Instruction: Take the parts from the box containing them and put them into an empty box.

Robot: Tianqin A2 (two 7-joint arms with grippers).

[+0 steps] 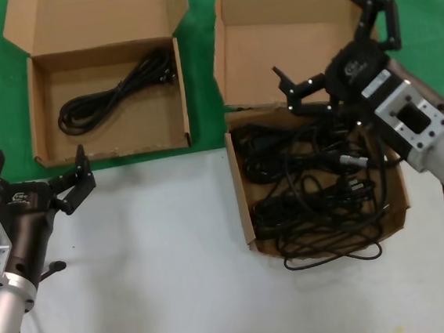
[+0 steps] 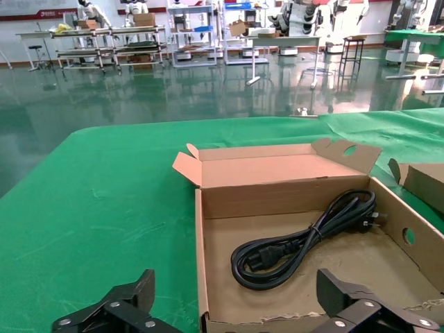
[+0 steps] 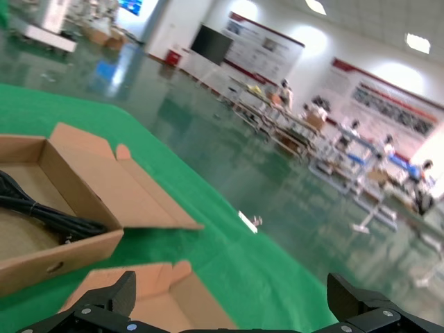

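The right gripper is hanging spread wide over the back of the box containing them, its open lid lying folded back right behind; the parts are filling that box in a tangle, loops spilling over the front edge onto the white table; the left gripper is sitting open at the near wall of the left box, where one coiled cable is leaving bare floor in front; a green strip is lying open between the boxes.
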